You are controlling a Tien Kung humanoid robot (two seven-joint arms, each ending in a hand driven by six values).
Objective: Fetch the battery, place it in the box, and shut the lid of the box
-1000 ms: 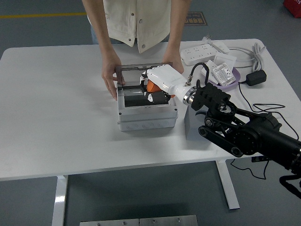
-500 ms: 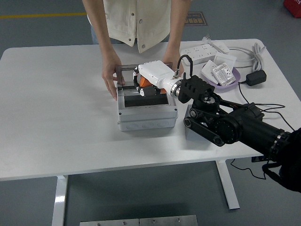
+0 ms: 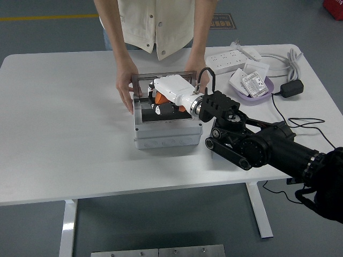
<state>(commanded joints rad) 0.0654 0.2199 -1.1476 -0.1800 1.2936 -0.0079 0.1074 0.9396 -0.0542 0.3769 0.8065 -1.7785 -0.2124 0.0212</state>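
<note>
Now the right hand (image 3: 167, 93) reaches into the open box (image 3: 167, 126), fingers curled around the orange battery (image 3: 163, 111) inside; a person's hands (image 3: 126, 91) steady the box. Release and lid-closing remain.

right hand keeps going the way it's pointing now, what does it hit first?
Likely the person's hand braced at the box's left rear corner. The right hand points left over the open box. Depth is unclear; if it is angled down, the box's inside comes first.

Right hand (image 3: 170, 96) extended, fingers down-curled
</note>
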